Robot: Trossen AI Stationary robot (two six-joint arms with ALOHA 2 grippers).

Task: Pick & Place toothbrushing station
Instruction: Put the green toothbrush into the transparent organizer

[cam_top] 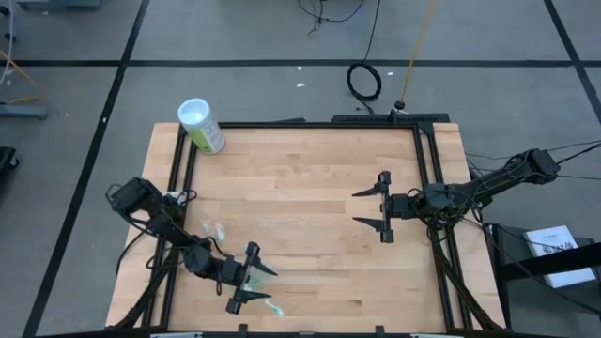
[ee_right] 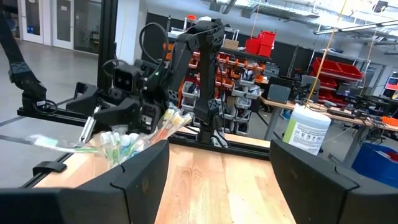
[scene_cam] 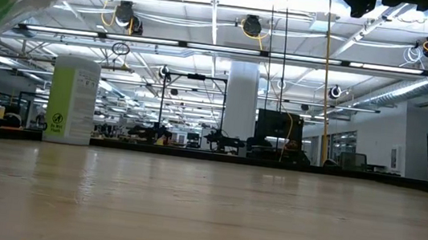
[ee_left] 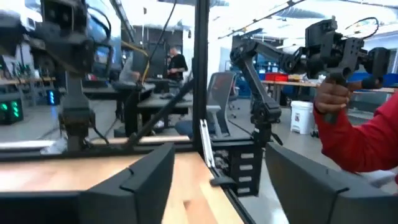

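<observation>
Near the counter [cam_top: 310,188] front edge, left claw [cam_top: 255,279] spread, released around the toothbrush holder [ee_right: 134,144]; placement looks nearly done. Right claw [cam_top: 373,207] open, empty, waiting mid-counter.

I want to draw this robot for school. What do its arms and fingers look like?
Both arms are black and jointed, with bundles of black cables trailing along them. The left gripper and the right gripper each end in two flat, dark fingers that taper to points like little wedges. Seen close up, the fingers look like smooth, matte black slabs with angled edges.
</observation>
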